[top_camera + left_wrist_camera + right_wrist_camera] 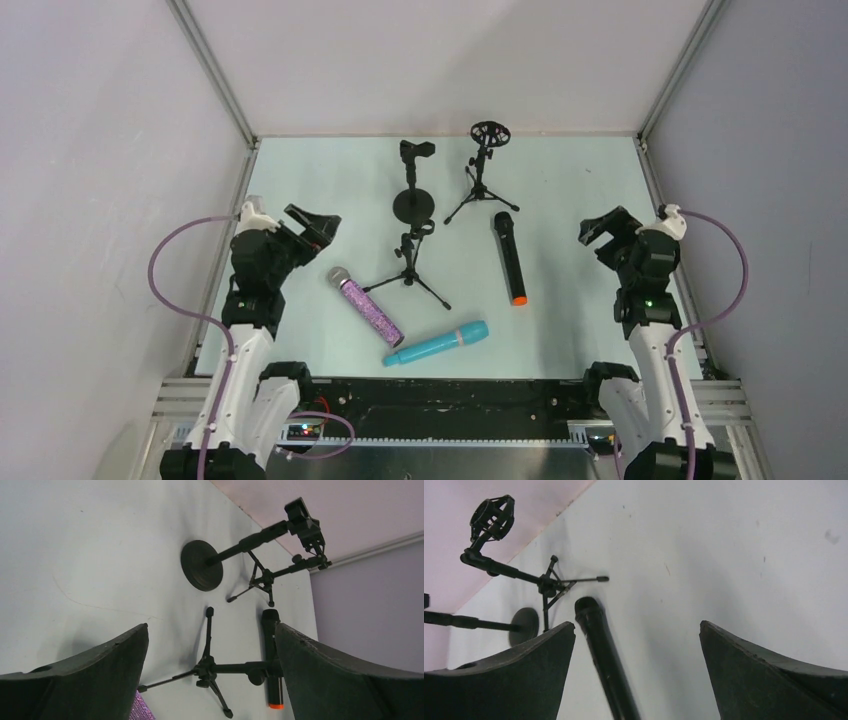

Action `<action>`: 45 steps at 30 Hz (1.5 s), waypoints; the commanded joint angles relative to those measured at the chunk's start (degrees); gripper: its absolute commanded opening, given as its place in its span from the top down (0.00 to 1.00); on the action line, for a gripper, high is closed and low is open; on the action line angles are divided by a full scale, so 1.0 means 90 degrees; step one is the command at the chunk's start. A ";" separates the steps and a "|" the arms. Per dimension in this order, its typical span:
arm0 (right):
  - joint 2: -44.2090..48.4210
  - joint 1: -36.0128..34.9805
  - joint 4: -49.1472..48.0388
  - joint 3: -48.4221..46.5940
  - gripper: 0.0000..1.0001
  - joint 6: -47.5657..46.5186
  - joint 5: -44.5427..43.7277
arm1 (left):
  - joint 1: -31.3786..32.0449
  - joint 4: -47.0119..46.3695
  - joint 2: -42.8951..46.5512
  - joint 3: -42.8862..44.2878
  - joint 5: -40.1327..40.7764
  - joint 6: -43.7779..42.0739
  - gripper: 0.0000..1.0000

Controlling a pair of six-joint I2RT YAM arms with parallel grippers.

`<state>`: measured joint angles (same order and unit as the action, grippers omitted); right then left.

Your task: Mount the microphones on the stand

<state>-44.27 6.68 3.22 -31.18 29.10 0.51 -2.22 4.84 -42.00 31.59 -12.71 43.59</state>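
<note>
Three microphones lie on the pale table: a purple glitter one (367, 310), a turquoise one (437, 343) and a black one with an orange end (509, 257). Behind them stand a round-base stand (414, 205) with a clip, a tripod stand (480, 190) with a ring mount, and a low tripod stand (410, 270). My left gripper (315, 228) hovers open at the left, apart from everything; its wrist view shows the low tripod (212, 669) and black mic (271, 650) beyond the empty gripper (212, 625). My right gripper (598, 238) is open at the right, with the black mic (601, 645) to the left of the empty gripper (637, 622).
Grey walls with metal frame rails (215, 75) enclose the table on three sides. The arms' bases and a black rail (440, 395) run along the near edge. Purple cables (165, 270) loop beside each arm.
</note>
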 commanded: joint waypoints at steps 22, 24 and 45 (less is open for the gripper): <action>-0.0928 0.0304 0.2232 -0.0194 0.00 0.0878 0.2633 | 0.1234 0.3250 -0.2071 0.3098 -0.0013 -0.2671 0.02; -0.1075 0.0158 0.2199 -0.0269 0.00 0.0741 0.2566 | 0.1657 0.3423 -0.2142 0.3339 0.0649 -0.3073 0.02; -0.1129 -0.2171 0.1348 -0.0881 0.00 0.0441 0.1678 | 0.2974 0.2343 -0.1961 0.3648 0.0127 -0.3304 0.02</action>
<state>-53.47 -12.58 20.03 -36.82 34.20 16.60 23.64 30.37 -61.04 67.31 -8.36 11.11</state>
